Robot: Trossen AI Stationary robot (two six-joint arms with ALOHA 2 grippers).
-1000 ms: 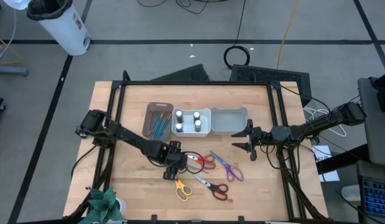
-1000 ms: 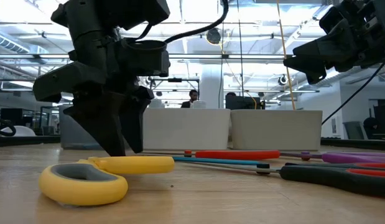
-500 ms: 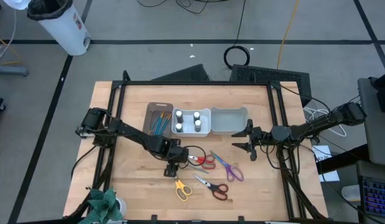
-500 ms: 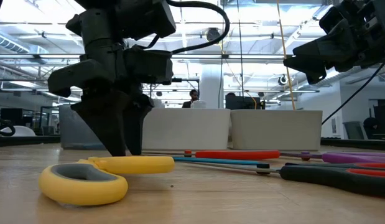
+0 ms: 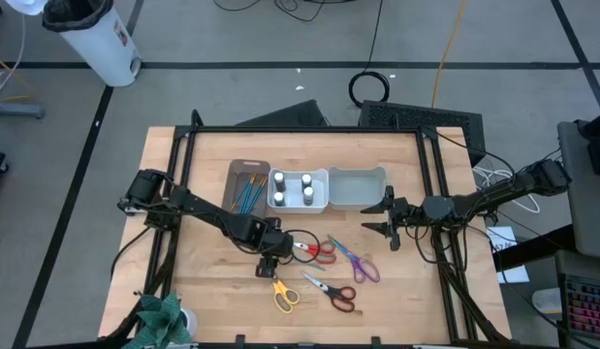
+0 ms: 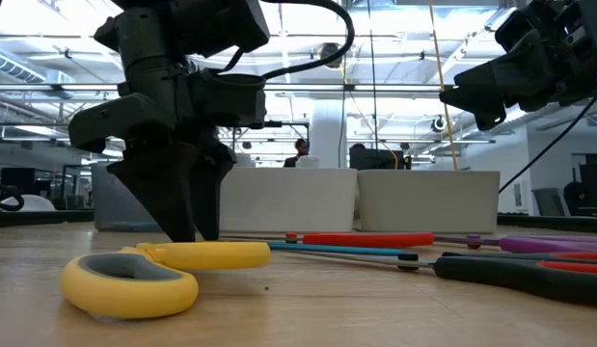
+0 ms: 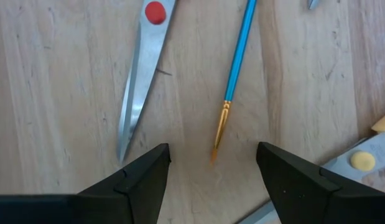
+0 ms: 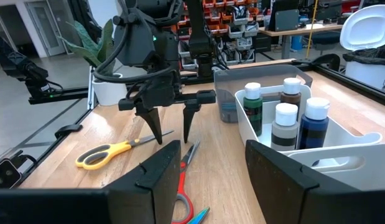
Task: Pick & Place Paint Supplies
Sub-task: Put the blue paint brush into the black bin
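My left gripper (image 5: 268,261) points down at the table's middle, open. Its fingers stand on either side of the bristle tip of a blue brush (image 7: 238,56) that lies flat on the wood, touching nothing. Beside the brush lie red-handled scissors (image 5: 317,251), and yellow-handled scissors (image 5: 283,294) lie nearer the front edge. Purple scissors (image 5: 359,262) and black-and-red scissors (image 5: 331,291) lie to the right. White-capped bottles (image 8: 285,118) stand in the white bin (image 5: 320,205). My right gripper (image 5: 382,221) hangs level and open at the right, holding nothing.
A brown bin (image 5: 233,180) with several brushes stands left of the white bin, and a grey bin (image 5: 359,200) stands right of it, all along the far side. Bare wood lies at the table's left and near edges. A green plant (image 5: 162,318) sits at the near left corner.
My left gripper has turned a little at the wrist over the brush tip. Its open fingers have stayed at the same spot.
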